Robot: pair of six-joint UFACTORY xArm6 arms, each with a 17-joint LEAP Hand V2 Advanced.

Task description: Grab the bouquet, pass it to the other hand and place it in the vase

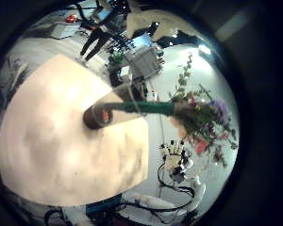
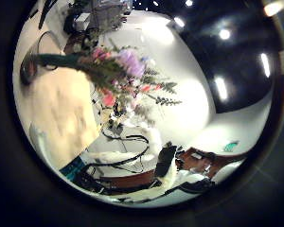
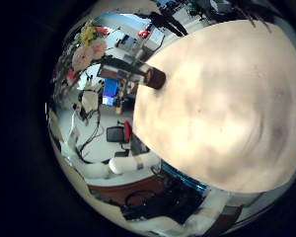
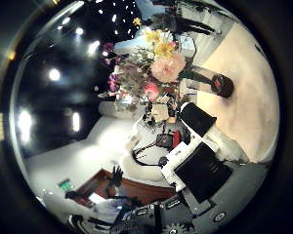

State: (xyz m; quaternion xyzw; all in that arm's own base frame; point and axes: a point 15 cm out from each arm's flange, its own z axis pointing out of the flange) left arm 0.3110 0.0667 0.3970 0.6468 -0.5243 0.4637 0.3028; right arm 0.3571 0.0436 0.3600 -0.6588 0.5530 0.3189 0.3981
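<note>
Bouquet: the bunch of pink, purple and yellow flowers with green stems (image 1: 206,118) is standing up in the vase, with its stems going down into the opening.
Vase: the dark, round vase (image 1: 98,116) is sitting on the pale, smooth table top (image 1: 66,151), near its edge.
Left hand: it is looking at the bouquet from a little way off. It is holding nothing that I can see, and I cannot tell how its fingers are set.
Right hand: it is also looking from well apart, and I cannot tell about its fingers either.
Done: the pick-up, the pass and the drop into the vase all look finished.
Left: nothing, I think, except keeping the hands away.
</note>
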